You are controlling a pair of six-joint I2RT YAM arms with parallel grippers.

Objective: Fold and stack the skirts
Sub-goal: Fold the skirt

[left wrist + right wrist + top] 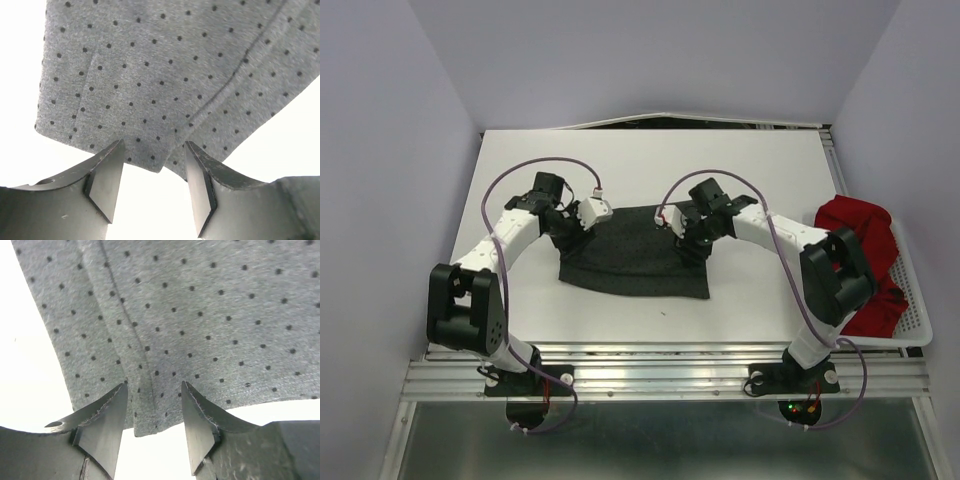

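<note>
The dark grey dotted skirt (635, 252) lies flat in the middle of the white table. My left gripper (563, 235) is at the near left corner of its upper layer and is open, with the cloth's corner (160, 100) just ahead of the fingertips. My right gripper (691, 243) is at the skirt's near right part and is open, with a hem corner (165, 330) lying between its fingers. The red skirt (860, 260) lies crumpled in the basket at the right.
A white mesh basket (918, 310) stands at the table's right edge beside the right arm. A metal rail (660, 365) runs along the near edge. The lavender walls close in at the left and back.
</note>
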